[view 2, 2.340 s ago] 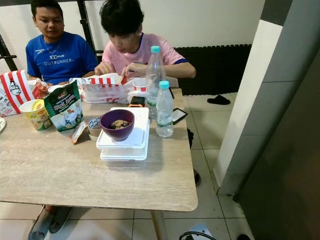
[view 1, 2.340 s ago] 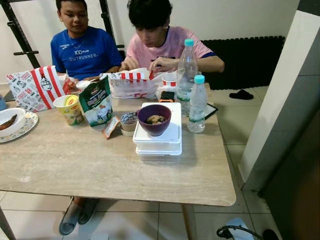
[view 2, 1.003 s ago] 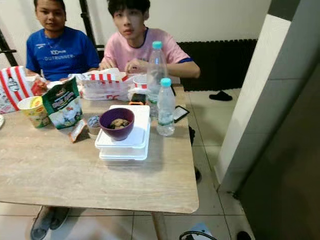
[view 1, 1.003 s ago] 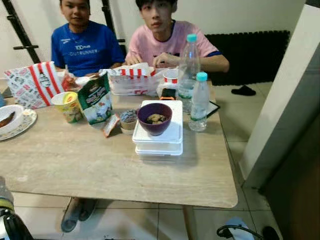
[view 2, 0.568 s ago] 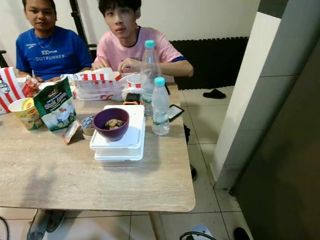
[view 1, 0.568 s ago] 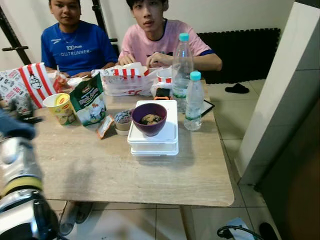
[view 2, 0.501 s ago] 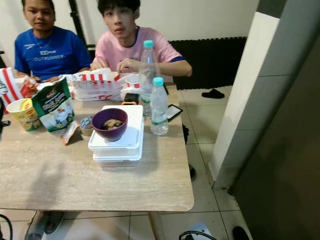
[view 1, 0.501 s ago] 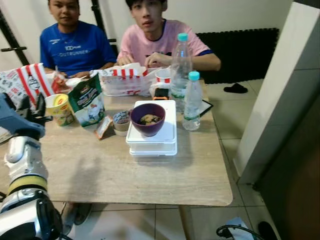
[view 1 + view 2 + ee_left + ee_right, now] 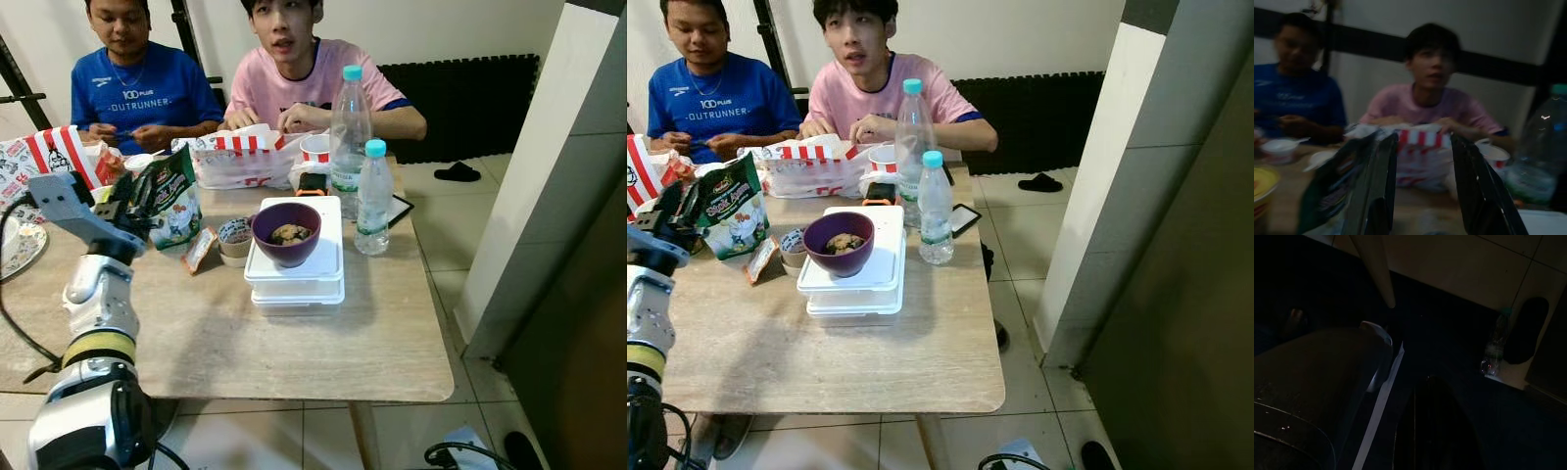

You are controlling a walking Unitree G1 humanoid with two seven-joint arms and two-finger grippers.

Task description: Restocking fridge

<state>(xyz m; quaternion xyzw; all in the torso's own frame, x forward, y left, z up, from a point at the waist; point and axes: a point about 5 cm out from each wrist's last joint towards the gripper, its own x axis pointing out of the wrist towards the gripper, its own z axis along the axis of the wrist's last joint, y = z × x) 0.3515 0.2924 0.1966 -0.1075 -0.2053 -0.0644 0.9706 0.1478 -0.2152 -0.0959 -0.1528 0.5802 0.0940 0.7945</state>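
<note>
One left pincer (image 9: 137, 199), fingers apart, hovering over the wooden bench (image 9: 245, 343), beside a green snack bag (image 9: 178, 204); right pincer state unclear.

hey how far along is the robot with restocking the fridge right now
Nothing looks stocked yet. The purple bowl, stacked white lidded containers and two clear water bottles sit on the beige table. In hand: the open left gripper is raised by the green snack bag, holding nothing. All picking and carrying remains.

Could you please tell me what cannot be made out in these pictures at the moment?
- White containers' contents: head views, opaque lids and purple bowl on top.
- Right gripper's fingers: right wrist view, too dark.
- Green snack bag lettering: too small; left gripper partly covers it.
</note>
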